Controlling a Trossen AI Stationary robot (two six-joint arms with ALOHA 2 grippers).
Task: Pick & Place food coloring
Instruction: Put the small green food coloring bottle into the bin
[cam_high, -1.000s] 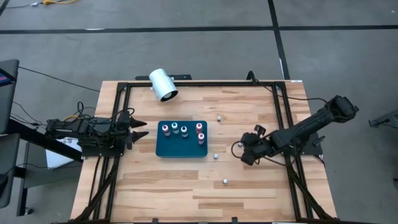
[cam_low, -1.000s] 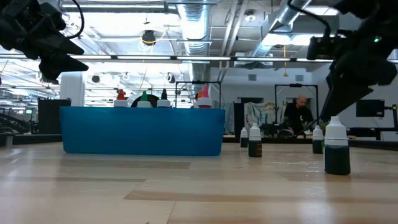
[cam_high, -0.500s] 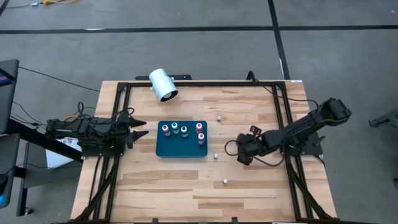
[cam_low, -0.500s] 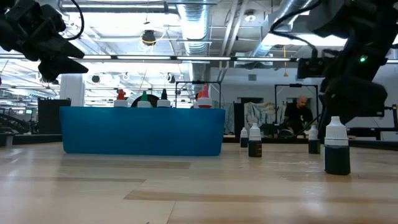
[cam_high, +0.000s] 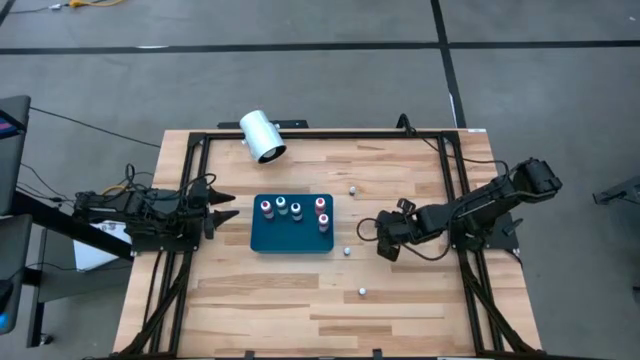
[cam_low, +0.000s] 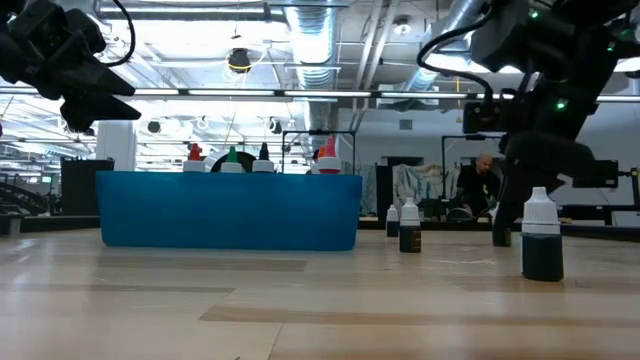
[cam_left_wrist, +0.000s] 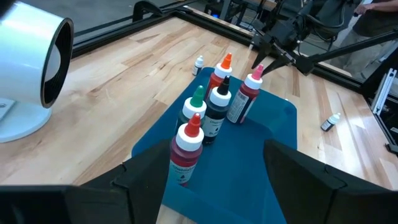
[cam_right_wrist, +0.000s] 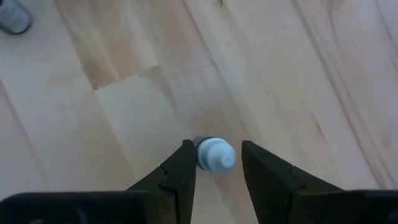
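On the table's right half, the right gripper (cam_high: 385, 243) hangs low with its fingers (cam_right_wrist: 180, 171) parted, a white-capped bottle (cam_right_wrist: 215, 155) sitting in the gap between them, no contact visible. 5 food coloring bottles (cam_high: 296, 210) stand upright on the teal tray (cam_high: 290, 238) at table centre, and 3 small loose bottles (cam_high: 347, 251) stand on the bare wood to its right. Left gripper (cam_high: 228, 207) waits just left of the tray, fingers spread wide.
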